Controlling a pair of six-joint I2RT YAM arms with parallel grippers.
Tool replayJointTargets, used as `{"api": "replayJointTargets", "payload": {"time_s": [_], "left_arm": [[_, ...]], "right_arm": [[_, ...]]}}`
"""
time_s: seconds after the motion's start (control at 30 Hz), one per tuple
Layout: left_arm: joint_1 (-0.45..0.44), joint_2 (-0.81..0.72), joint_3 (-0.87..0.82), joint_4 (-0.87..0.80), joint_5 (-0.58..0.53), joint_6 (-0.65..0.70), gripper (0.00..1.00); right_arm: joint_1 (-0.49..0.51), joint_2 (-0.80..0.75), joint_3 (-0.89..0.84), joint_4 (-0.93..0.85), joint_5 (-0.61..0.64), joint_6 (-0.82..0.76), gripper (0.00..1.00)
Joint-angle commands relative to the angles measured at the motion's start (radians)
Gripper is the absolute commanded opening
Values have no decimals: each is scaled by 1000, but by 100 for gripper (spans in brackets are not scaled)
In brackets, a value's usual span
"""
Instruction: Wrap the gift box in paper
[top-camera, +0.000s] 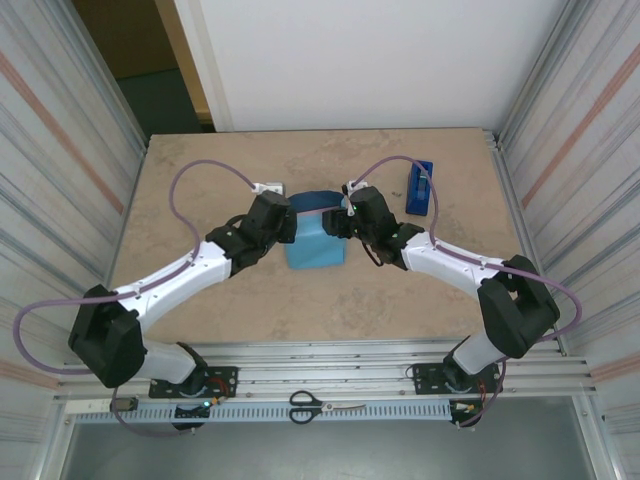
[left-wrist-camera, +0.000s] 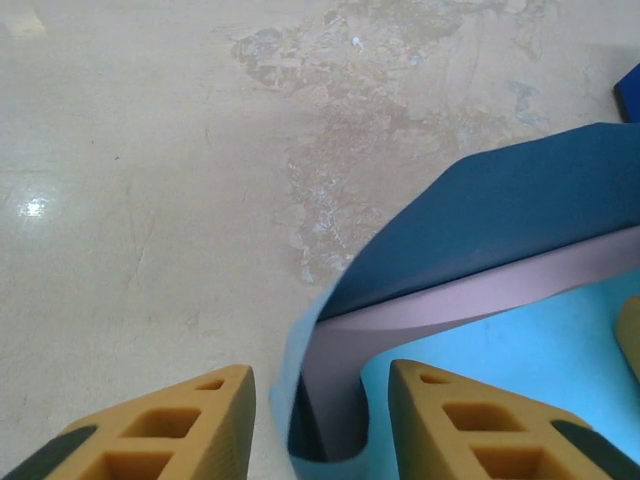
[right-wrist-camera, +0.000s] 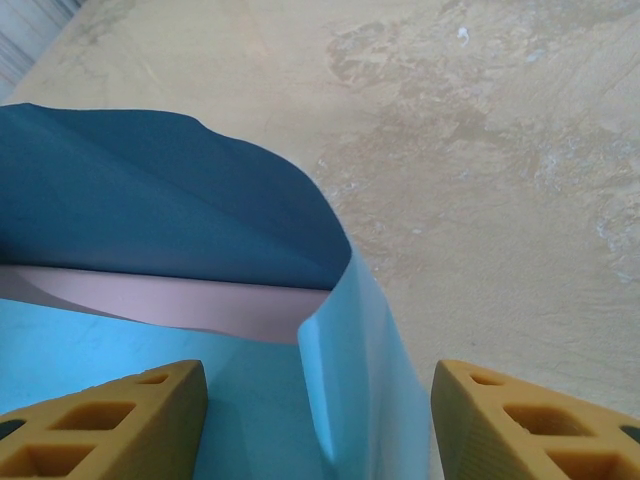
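The gift box (right-wrist-camera: 160, 300), its pink edge peeking from the paper (top-camera: 315, 245) folded over it (sky-blue face outward), lies mid-tabletop (top-camera: 200, 170) between left gripper (left-wrist-camera: 320, 385) and right gripper (right-wrist-camera: 320, 375), each part-open astride a raised paper fold, clamping nothing.

The box (right-wrist-camera: 170, 300) is almost wholly covered by the paper (top-camera: 314, 245); a mauve strip peeks out beneath the raised flap. From above, the left gripper (top-camera: 290, 222) and right gripper (top-camera: 343, 222) cover the paper's side edges, and contact can't be judged there. A blue corner (left-wrist-camera: 631, 92) and an orange sliver (left-wrist-camera: 630, 340) are cut off by the left wrist view's right edge. Both wrist views crop the fingers (left-wrist-camera: 170, 430) at the bottom.
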Motion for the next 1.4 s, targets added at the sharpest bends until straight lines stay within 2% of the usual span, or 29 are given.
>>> {"api": "replayJointTargets", "payload": {"time_s": [0.0, 0.17, 0.37, 0.43, 0.5, 0.6, 0.73, 0.83, 0.93, 1.03, 1.13, 1.23, 1.37], "left_arm": [[-8, 8, -36, 27, -60, 0, 37], [-21, 8, -63, 46, -85, -7, 34], [-40, 13, -64, 70, -113, 18, 23], [-48, 14, -56, 70, -128, 20, 22], [-59, 14, -52, 66, -161, 14, 16], [-60, 17, -42, 55, -164, 2, 7], [-60, 16, -39, 63, -157, -9, 0], [-60, 17, -26, 55, -140, -14, 2], [-60, 12, -12, 48, -129, -26, 16], [-59, 12, 8, 45, -134, -19, 16], [-54, 23, 21, 33, -140, -11, 12], [-47, 33, 21, 25, -135, -13, 0], [-47, 21, 20, 20, -151, -7, 0]], "right_arm": [[2, 4, -28, -110, 0, 9, 60], [4, 11, -28, -117, -4, 15, 60], [3, 6, -25, -125, -6, 20, 60], [3, 5, -24, -125, -6, 21, 59], [3, 6, -23, -125, -7, 23, 60], [7, 9, -23, -125, -13, 29, 60], [12, 13, -21, -129, -10, 32, 60], [14, 13, -14, -139, -6, 30, 60], [15, 14, -10, -143, -3, 30, 60], [18, 17, -5, -144, -1, 31, 61], [22, 20, -1, -146, 3, 30, 60], [25, 21, 0, -146, 7, 31, 60], [27, 17, 3, -150, 12, 34, 60]]}}
